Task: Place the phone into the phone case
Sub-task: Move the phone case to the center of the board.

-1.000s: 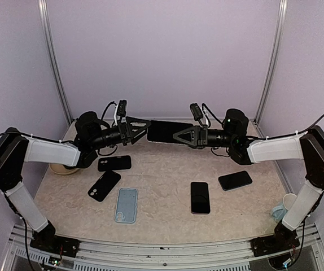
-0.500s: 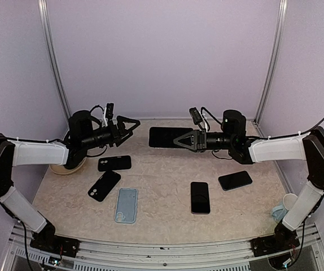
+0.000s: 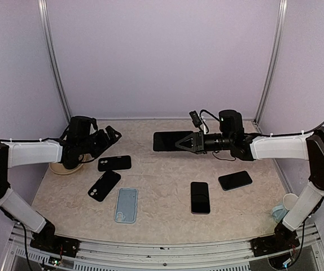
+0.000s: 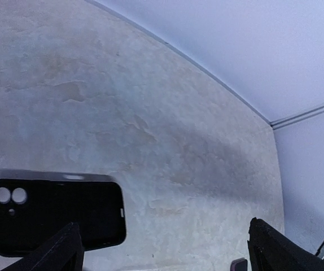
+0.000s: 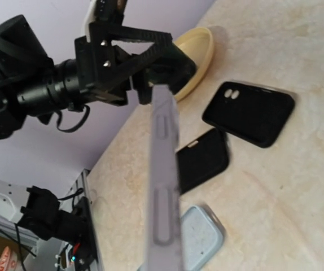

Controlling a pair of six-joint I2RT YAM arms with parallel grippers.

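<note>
Black phone (image 3: 165, 141) clamped in outstretched right hand (image 3: 182, 141) — left hand (image 3: 110, 135) spread, empty.

Black phone (image 3: 170, 141), pale blue case (image 3: 126, 205), beige mottled table (image 3: 162, 175), cream bowl (image 5: 202, 51).

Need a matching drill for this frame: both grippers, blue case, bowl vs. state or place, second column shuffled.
Things:
1. left gripper
2. right gripper
3. blue case
4. bowl

State or place:
a. shut on a phone, held above the table
b. pale yellow, at the table's left edge
c. open, holding nothing
d. flat on the table, nearest the front edge

Pairs: 1-c, 2-a, 3-d, 4-b
</note>
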